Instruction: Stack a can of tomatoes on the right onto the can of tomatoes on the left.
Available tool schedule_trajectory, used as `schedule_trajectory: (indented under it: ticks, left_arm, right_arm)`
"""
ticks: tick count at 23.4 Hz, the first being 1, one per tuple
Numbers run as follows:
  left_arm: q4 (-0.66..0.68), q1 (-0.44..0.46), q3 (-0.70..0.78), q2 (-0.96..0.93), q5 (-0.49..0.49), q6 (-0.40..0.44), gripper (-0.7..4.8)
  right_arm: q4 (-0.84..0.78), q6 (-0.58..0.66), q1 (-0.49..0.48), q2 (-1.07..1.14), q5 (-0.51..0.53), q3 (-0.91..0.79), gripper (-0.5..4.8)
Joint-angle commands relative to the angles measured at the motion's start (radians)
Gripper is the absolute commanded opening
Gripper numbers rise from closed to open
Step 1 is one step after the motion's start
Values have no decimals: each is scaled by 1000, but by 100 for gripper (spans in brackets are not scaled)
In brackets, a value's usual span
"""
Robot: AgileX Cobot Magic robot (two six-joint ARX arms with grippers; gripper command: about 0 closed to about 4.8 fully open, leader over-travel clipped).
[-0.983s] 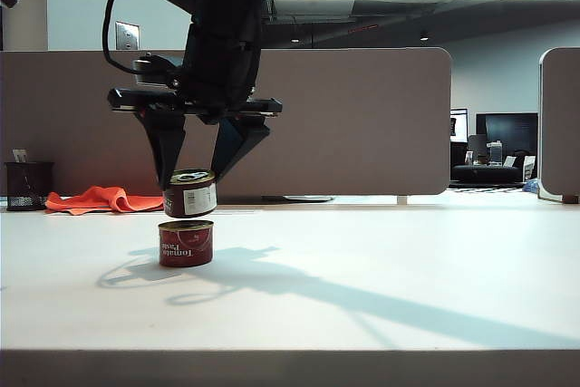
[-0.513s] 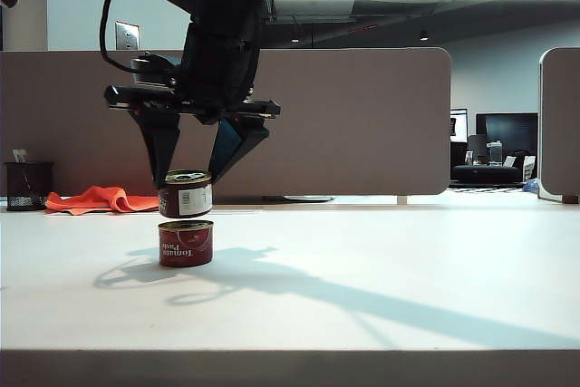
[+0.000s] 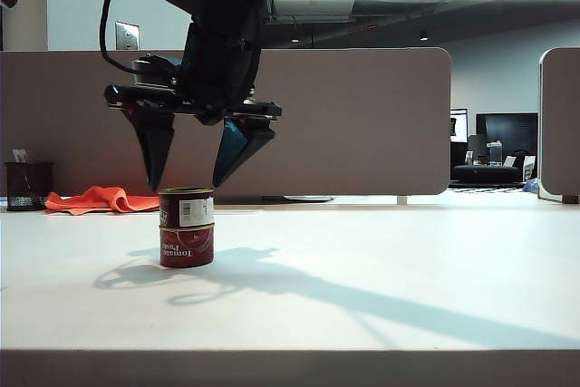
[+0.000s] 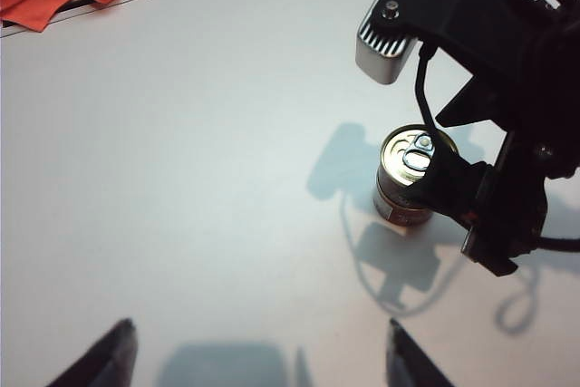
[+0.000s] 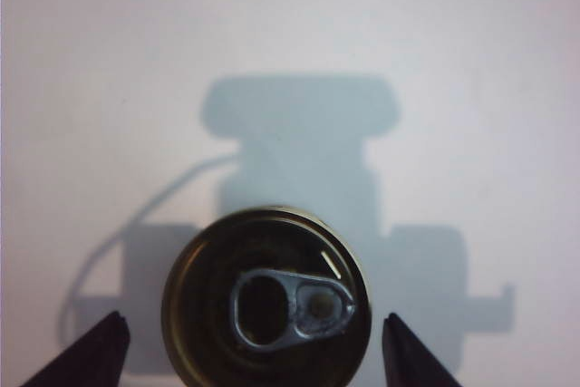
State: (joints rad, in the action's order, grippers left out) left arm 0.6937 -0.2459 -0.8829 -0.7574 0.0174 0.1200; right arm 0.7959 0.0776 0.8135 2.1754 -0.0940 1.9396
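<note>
the upper can (image 3: 187, 207) now sits squarely on the lower tomato can (image 3: 187, 246) on the worktop (image 3: 381, 278), so the stacking itself looks done. the right tool (image 3: 188, 159) hangs just above the stack, released, its fingers spread clear of either side of the can and touching nothing. the left tool (image 4: 258, 355) is released too, empty, well apart from the stack. what's left, i'd judge, is only pulling the right arm away without nudging the cans

My right fingers (image 5: 109, 342) are cut off by the frame edge, only their tips showing. The top can (image 5: 265, 301) hides the lower one, and my own arm covers part of its lid (image 4: 412, 153).
</note>
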Motion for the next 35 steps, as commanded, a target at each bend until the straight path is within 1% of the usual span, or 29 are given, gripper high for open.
schedule_trajectory:
  ticks: [1,4,5,6,7,11,14,15,16,17,18,19,20,25,29,35]
  left_arm:
    - [-7,2,-6,2,2,5,349]
    - [-7,2,-5,2,2,5,349]
    - [-7,2,-5,2,2,8,349]
    - [-7,2,-5,2,2,10,349]
    - [-7,2,-5,2,2,12,348]
    - [-8,2,-6,3,2,24,340]
    - [-7,2,-5,3,1,37,339]
    - [-9,2,-5,4,1,37,323]
    - [-9,2,-5,5,2,37,264]
    - [-8,1,-5,6,2,37,186]
    - [-7,1,-5,8,2,37,78]
    - [-8,-1,-6,10,2,37,20]
    - [-9,-6,-5,17,2,37,-6]
    - [-15,-37,-5,42,1,22,-6]
    - [-15,-63,-5,70,-2,16,-6]
    - [-23,-105,-5,102,-23,-22,-6]
  right_arm:
    - [-13,1,2,-10,3,8,390]
    - [-16,1,0,-17,3,20,385]
    - [-16,1,-4,-25,2,29,371]
    - [-18,1,-5,-32,-5,37,332]
    - [-21,1,-10,-42,-18,46,282]
    - [-21,1,-44,-117,-45,79,-4]
    - [-22,1,-97,-217,-37,79,-5]
    - [-19,1,-131,-270,-35,78,-5]
    - [-15,1,-146,-293,-35,78,-5]
    - [-13,1,-160,-314,-35,78,-5]
    - [-6,1,-178,-341,-35,77,-6]
    - [-2,1,-193,-363,-35,76,-5]
    - [12,1,-219,-406,-36,69,-5]
    - [12,-12,-272,-544,-53,-18,-6]
    - [-17,-39,-276,-690,-119,-161,-5]
    - [-103,-47,-273,-932,-191,-407,-5]
